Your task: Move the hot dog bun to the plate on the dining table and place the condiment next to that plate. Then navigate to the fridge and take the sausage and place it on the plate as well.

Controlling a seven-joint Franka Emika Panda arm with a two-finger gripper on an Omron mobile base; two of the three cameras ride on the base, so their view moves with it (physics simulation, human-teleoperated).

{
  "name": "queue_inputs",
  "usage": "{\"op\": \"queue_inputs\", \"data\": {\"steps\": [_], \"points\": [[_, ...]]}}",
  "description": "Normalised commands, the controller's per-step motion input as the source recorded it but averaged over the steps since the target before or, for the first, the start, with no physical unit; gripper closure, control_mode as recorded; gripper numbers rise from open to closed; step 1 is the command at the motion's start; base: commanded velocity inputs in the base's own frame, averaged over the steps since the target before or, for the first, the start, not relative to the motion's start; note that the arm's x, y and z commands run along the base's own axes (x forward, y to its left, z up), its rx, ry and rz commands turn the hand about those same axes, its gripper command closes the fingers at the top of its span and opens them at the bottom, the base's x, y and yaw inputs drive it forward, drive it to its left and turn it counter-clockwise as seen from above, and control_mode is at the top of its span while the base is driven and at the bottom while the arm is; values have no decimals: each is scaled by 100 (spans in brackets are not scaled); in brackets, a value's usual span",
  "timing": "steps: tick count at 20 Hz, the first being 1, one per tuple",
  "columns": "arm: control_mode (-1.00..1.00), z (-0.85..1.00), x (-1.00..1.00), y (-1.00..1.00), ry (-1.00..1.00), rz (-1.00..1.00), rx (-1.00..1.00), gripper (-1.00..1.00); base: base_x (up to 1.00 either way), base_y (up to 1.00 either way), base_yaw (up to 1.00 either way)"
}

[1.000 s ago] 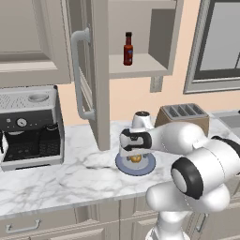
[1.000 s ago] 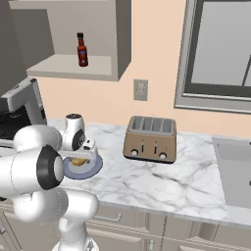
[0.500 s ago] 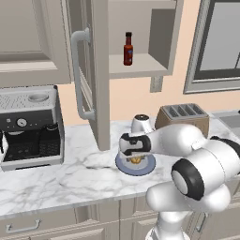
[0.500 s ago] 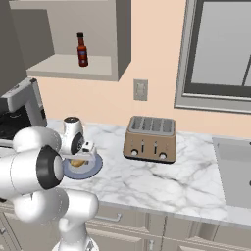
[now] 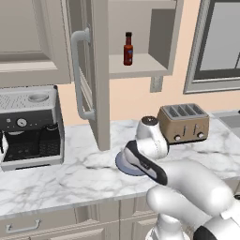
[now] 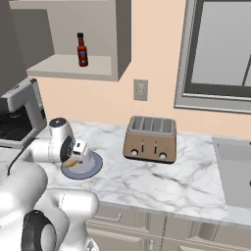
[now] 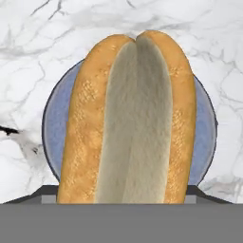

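Above the slate-blue round plate [image 7: 56, 118], the golden split-top bun [image 7: 130, 118] is held between my gripper's fingers; jaw spread unreadable.

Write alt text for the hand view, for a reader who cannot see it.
A golden-tan hot dog bun, split side up with its pale inside showing, is held close below the camera above a round blue-grey plate. The plate rests on a white, grey-veined marble counter.
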Motion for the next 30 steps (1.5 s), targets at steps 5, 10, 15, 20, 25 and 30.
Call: {"op": "queue_inputs", "data": {"steps": [5,10,15,20,25,30], "points": [[-100,80,-60,-12,-10,-6,11,100,0,0,0],[-100,83,-61,-13,-5,-7,7,100,0,0,0],[-100,91,-54,-8,0,-9,2,100,0,0,0],[-100,92,-43,-8,4,-12,5,100,0,0,0],[-100,81,-48,-8,3,-2,1,100,0,0,0],[-100,51,-67,-5,1,0,0,100,0,0,0]]}}
